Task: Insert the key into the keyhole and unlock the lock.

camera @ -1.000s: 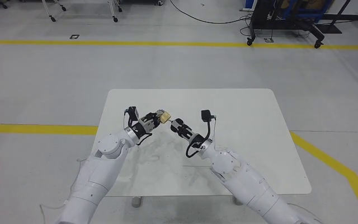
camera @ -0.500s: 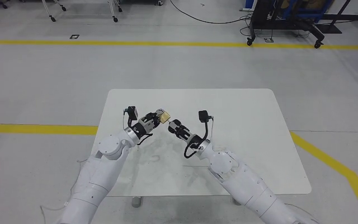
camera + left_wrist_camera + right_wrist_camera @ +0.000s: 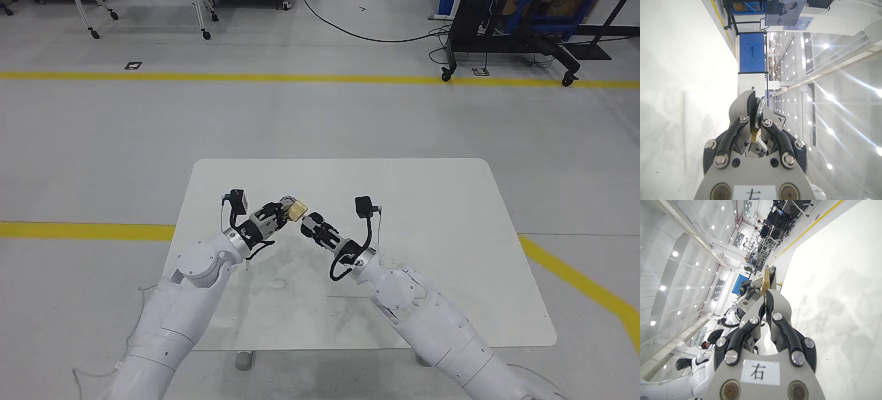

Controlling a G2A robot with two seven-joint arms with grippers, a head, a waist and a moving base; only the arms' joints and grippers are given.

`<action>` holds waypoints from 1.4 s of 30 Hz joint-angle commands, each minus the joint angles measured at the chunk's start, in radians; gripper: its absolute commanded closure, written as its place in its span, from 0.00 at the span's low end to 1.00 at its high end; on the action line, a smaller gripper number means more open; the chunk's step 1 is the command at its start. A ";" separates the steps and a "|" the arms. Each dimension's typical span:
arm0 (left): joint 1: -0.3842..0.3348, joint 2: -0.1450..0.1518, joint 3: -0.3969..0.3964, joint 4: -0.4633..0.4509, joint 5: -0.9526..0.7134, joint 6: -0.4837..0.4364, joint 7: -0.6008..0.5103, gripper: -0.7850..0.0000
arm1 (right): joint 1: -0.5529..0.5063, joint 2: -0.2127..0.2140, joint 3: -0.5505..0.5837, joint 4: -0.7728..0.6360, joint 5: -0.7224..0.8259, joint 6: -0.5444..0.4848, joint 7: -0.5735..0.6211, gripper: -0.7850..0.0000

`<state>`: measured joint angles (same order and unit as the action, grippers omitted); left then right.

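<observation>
A brass padlock (image 3: 296,209) with a silver shackle (image 3: 761,106) is held above the white table (image 3: 440,200) by my left gripper (image 3: 283,211), which is shut on it. In the left wrist view the brass body (image 3: 755,135) sits low between the fingers. My right gripper (image 3: 312,222) is shut, and its tips (image 3: 767,293) meet the lower end of the padlock (image 3: 765,281). Between its black pads shows a thin metal edge, the key (image 3: 764,308). The keyhole is hidden.
Both grippers meet over the table's middle, left of centre. A yellow floor line (image 3: 90,231) runs past the table on both sides. Carts and a dark rack (image 3: 510,35) stand far off on the floor.
My right gripper has moved a little to the left, closing the gap to the padlock. The left gripper and the padlock have hardly shifted.
</observation>
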<state>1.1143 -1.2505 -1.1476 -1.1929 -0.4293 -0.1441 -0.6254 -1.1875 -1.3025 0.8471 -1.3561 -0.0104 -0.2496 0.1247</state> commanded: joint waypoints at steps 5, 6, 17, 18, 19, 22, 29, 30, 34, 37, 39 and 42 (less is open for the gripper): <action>-0.001 0.000 0.002 -0.001 0.017 -0.005 -0.009 1.00 | -0.006 -0.003 0.013 -0.003 -0.004 0.001 0.007 1.00; -0.001 -0.001 0.002 0.000 0.020 -0.005 -0.010 1.00 | -0.008 -0.004 0.016 -0.004 -0.005 0.002 0.009 1.00; -0.009 -0.005 0.006 0.014 0.011 0.037 -0.011 1.00 | -0.021 -0.011 0.039 -0.006 -0.009 -0.007 0.019 0.00; -0.009 -0.005 0.005 0.016 0.008 0.038 -0.010 1.00 | -0.022 -0.011 0.041 -0.006 -0.010 -0.008 0.020 0.00; -0.010 -0.005 0.004 0.018 0.007 0.039 -0.008 1.00 | -0.023 -0.011 0.044 -0.006 -0.011 -0.009 0.020 0.00; -0.010 -0.006 0.001 0.020 0.003 0.037 -0.005 1.00 | -0.027 -0.013 0.051 -0.007 -0.013 -0.009 0.022 0.04; -0.006 -0.008 -0.007 0.024 -0.019 0.061 0.011 1.00 | -0.038 -0.014 0.076 -0.017 -0.009 -0.016 0.026 0.00; -0.007 -0.009 -0.007 0.032 -0.034 0.090 0.006 1.00 | -0.042 -0.013 0.084 -0.022 -0.007 -0.022 0.025 0.01; -0.026 -0.015 -0.007 0.064 -0.123 0.189 -0.034 1.00 | -0.071 -0.006 0.120 -0.075 0.019 -0.084 0.048 0.59; -0.043 -0.020 -0.013 0.095 -0.192 0.234 -0.073 1.00 | -0.107 0.003 0.151 -0.122 0.083 -0.209 0.115 1.00; -0.049 -0.023 -0.018 0.115 -0.254 0.258 -0.117 1.00 | -0.125 0.007 0.167 -0.139 0.116 -0.262 0.154 1.00; -0.063 -0.027 -0.019 0.148 -0.324 0.308 -0.190 1.00 | -0.132 0.010 0.177 -0.139 0.163 -0.295 0.197 1.00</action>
<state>1.0563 -1.2759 -1.1663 -1.0578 -0.7233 0.1400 -0.7840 -1.3195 -1.2930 1.0223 -1.4972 0.1369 -0.5390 0.3092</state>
